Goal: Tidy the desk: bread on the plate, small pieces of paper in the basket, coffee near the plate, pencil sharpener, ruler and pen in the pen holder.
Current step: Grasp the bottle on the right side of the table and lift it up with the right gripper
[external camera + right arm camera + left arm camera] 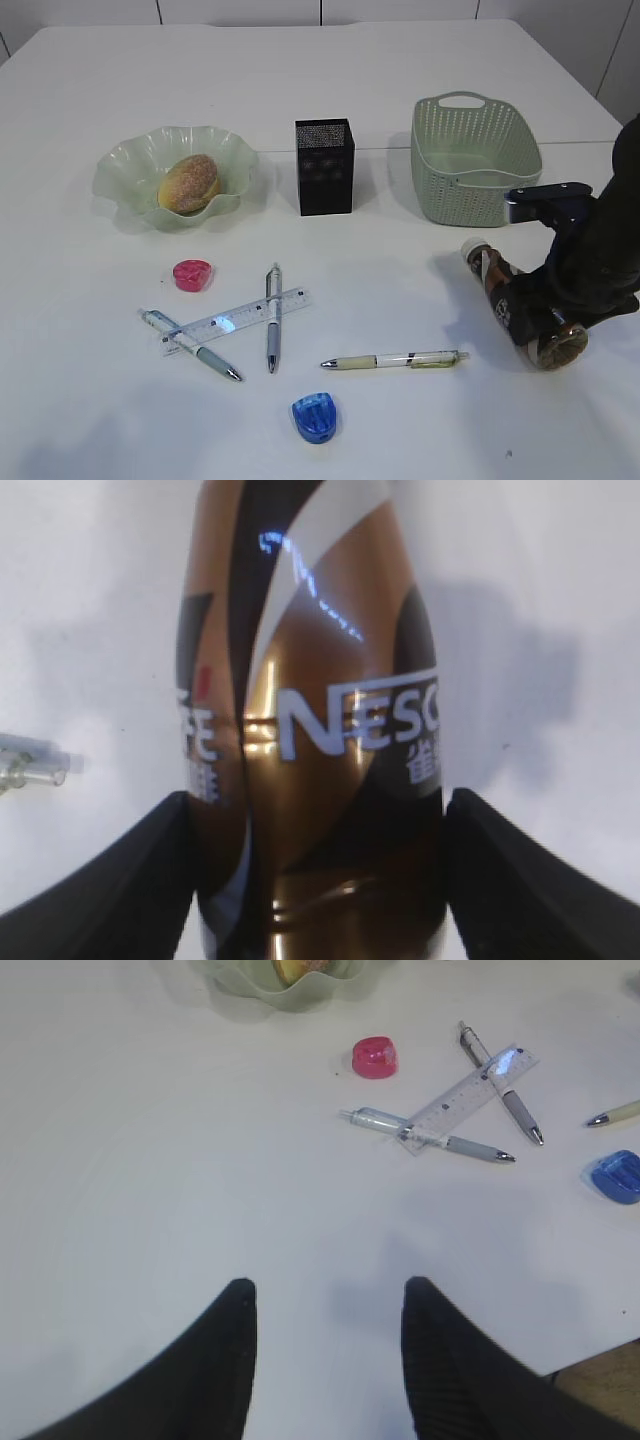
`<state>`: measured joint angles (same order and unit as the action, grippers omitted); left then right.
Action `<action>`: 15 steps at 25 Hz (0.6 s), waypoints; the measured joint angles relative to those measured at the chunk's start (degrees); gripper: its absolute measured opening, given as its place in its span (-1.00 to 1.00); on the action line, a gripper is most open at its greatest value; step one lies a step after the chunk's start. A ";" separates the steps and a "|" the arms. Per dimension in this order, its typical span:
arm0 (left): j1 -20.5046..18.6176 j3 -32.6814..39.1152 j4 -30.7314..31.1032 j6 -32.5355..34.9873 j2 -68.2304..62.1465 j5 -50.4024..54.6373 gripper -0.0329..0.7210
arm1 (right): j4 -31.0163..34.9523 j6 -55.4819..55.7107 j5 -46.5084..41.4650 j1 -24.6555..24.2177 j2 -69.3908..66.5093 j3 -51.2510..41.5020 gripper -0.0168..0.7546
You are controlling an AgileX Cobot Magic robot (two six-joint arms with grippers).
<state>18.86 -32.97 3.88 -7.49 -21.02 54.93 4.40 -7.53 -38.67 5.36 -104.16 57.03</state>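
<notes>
The bread (pixel 189 183) is already on the plate (pixel 125 165). The right hand (pixel 535 305) seems to hug the lying coffee (pixel 520 315), fingers spread around it. Pens, ruler (pixel 235 321) and sharpeners still wait, far off.

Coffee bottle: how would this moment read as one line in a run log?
right gripper: around lying coffee bottle | left gripper: open, empty, over desk | bread: on plate | basket: empty
</notes>
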 joint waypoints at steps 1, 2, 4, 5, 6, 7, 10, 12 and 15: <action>0.00 0.00 0.00 0.00 0.00 0.00 -0.04 | 0.00 0.00 0.00 0.00 0.00 0.00 0.53; 0.00 0.00 0.00 0.00 0.00 0.00 -0.04 | 0.00 0.00 0.00 0.00 0.00 0.00 0.53; 0.00 0.00 0.00 0.00 0.00 0.00 -0.04 | 0.13 0.00 0.00 0.00 0.00 0.00 0.53; 0.00 0.00 0.00 0.00 0.00 0.00 -0.04 | 0.13 0.00 0.00 0.00 0.00 0.00 0.53; 0.00 0.00 0.00 0.00 0.00 0.00 -0.04 | 0.13 0.00 0.00 0.00 0.00 0.00 0.52; 0.00 0.00 0.00 0.00 0.00 0.00 -0.04 | 0.13 0.00 0.00 0.00 -0.02 0.00 0.51; 0.00 0.00 0.00 0.00 0.00 0.00 -0.04 | 0.13 0.00 0.00 0.00 -0.02 0.00 0.44; 0.00 0.00 0.00 0.00 0.00 0.00 -0.04 | 0.13 0.00 0.00 0.00 -0.02 0.00 0.37; 0.00 0.00 0.00 0.00 0.00 0.00 -0.04 | 0.13 0.00 0.00 -0.04 -0.02 0.00 0.32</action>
<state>18.86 -32.97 3.88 -7.49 -21.02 54.93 4.54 -7.53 -38.67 5.32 -104.19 57.03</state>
